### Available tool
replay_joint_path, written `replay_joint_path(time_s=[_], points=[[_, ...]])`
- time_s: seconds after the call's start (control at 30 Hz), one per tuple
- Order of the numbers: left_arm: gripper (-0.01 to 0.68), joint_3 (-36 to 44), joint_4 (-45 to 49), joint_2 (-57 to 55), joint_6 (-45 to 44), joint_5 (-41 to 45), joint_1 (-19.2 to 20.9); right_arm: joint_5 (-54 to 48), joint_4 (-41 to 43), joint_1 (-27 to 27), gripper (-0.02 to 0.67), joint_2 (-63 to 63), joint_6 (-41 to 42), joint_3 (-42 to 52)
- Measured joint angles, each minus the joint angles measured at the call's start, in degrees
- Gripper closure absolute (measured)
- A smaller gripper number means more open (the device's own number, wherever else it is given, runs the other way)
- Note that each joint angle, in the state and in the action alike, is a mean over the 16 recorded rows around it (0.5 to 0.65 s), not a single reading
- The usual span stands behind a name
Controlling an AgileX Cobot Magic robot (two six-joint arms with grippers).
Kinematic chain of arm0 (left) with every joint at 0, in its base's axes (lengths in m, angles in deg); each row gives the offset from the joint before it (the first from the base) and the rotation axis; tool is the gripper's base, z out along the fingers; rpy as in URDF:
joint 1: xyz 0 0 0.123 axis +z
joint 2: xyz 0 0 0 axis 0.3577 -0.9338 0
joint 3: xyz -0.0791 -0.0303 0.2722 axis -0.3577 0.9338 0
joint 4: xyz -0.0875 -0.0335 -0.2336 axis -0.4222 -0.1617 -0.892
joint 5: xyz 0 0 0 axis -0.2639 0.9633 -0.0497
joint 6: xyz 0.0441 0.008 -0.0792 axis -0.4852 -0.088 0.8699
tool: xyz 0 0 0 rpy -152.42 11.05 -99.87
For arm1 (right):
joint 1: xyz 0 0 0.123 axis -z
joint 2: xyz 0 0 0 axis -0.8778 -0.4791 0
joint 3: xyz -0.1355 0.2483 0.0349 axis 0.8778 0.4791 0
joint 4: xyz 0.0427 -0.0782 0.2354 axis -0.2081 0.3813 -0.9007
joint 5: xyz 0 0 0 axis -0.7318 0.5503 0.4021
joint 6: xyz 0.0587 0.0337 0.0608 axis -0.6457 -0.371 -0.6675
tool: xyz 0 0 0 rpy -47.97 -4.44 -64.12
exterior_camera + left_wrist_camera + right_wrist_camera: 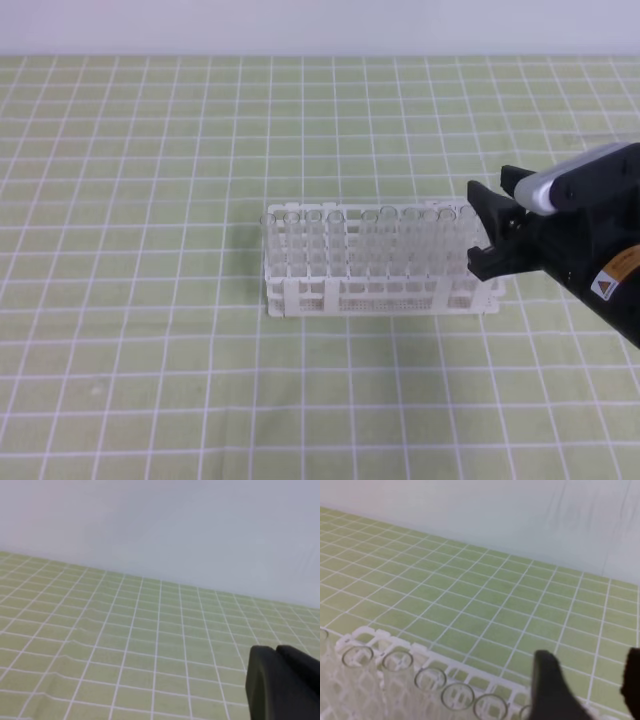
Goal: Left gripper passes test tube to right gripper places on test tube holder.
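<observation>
At the right end of the test tube holder point(375, 265), the right claw point(478, 228) hovers wide, empty.

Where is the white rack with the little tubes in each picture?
Exterior high: the rack sits mid-picture, its right end at the open right gripper.
Left wrist: not in it; only mat and a black finger of the left gripper at bottom right.
Right wrist: its top edge and tube mouths run along the bottom left.
Shared landmark: the green grid mat.
</observation>
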Motion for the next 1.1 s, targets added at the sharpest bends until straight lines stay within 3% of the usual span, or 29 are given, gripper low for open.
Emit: replay_joint_path(time_s=[0.2, 0.33, 0.6, 0.83, 1.1], points=[[0.675, 1.9, 0.0, 0.8, -0.7, -2.1, 0.2, -0.5, 0.0, 0.0, 0.286, 0.6, -0.9, 0.0], [0.675, 2.6, -0.1, 1.2, -0.3, -3.7, 0.3, -1.6, 0.1, 0.0, 0.268, 2.9, -1.0, 0.0], [0.675, 2.8, -0.2, 1.1, 1.3, -5.5, 0.4, -7.6, 1.9, 0.0, 0.439, 14.8, -1.0, 0.1], [0.675, 3.1, -1.2, 1.2, 1.0, -5.8, 0.4, -24.4, 4.3, 0.0, 0.612, 29.8, -1.0, 0.2], [0.675, 3.6, -10.7, 1.3, -11.8, -2.2, 0.4, -49.6, 5.6, 0.0, 0.662, 42.4, -1.3, 0.2]])
